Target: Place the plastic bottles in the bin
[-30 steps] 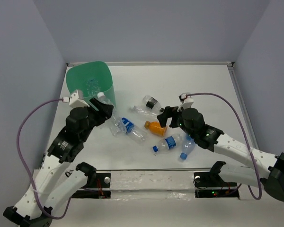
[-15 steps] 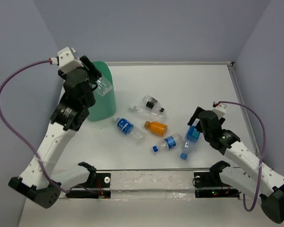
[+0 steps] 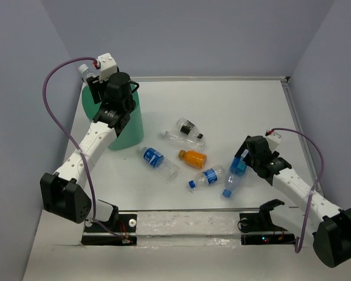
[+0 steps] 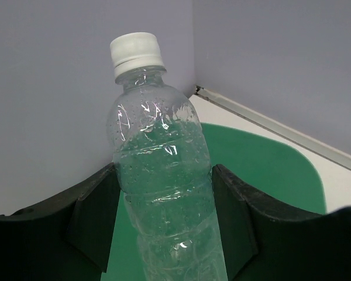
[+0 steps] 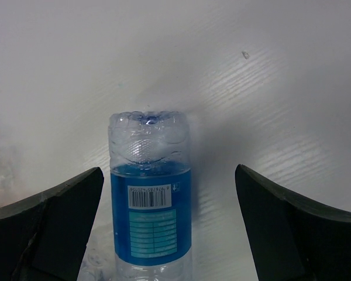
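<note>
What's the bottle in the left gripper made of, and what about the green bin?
The bottle looks like thin, clear, glossy plastic: see-through ribbed walls with sharp highlights and droplets. Its cap seems to be opaque white plastic. The bin looks like smooth mint-green plastic, one even colour with a dull sheen, probably moulded.

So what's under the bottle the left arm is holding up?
The mint-green bin sits below the clear white-capped bottle. Only smooth green shows; the bottle and the left end effector cover the rest, so its contents are hidden.
</note>
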Tool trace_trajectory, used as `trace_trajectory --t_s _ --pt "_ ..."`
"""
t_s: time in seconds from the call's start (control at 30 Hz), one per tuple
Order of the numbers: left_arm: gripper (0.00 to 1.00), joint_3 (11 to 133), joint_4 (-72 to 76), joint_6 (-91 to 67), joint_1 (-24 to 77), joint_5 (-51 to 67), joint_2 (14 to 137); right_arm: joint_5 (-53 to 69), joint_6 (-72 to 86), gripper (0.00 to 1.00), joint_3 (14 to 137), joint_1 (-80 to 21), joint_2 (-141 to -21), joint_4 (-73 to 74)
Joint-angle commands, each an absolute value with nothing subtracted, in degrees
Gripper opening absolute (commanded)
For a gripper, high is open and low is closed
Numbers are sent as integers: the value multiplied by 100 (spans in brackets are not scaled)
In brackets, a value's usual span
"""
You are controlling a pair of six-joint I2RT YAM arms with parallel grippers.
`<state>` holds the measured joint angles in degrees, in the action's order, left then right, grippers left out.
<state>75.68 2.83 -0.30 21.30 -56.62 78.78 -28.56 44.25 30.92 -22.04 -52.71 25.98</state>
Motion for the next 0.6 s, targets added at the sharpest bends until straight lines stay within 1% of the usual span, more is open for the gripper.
trace_trajectory --t_s 0.0,0.07,0.1,0.17,0.37,0.4,0.5,0.53,0.57 --pt "65 7207 1257 361 2136 -6161 7796 -2663 4438 100 3137 -2065 -5711 2171" --pt "80 7198 1152 212 2136 -6039 7813 -2611 4491 100 3120 -2013 -5862 2075" --pt "92 7224 1047 124 2136 -5977 7822 -2567 4500 100 3042 -2013 -5915 1865" --pt "99 7338 757 -156 2136 -5775 7814 -2391 4552 99 2980 -1960 -6020 1680" --pt "99 7488 62 -667 2145 -5152 7436 -2276 4623 93 2839 -1960 -6152 1222" --pt "99 7532 9 -833 2153 -5002 7262 -2355 4640 89 2848 -1960 -6178 1196" --pt "99 7524 -447 -1063 2223 -4352 6945 -2548 4693 83 2813 -1960 -6205 1143" --pt "99 7471 -500 -1133 2276 -4133 6691 -2610 4719 79 2795 -1960 -6231 1116" --pt "99 7410 -562 -1247 2302 -3626 6549 -2663 4728 77 2786 -1960 -6249 1116"
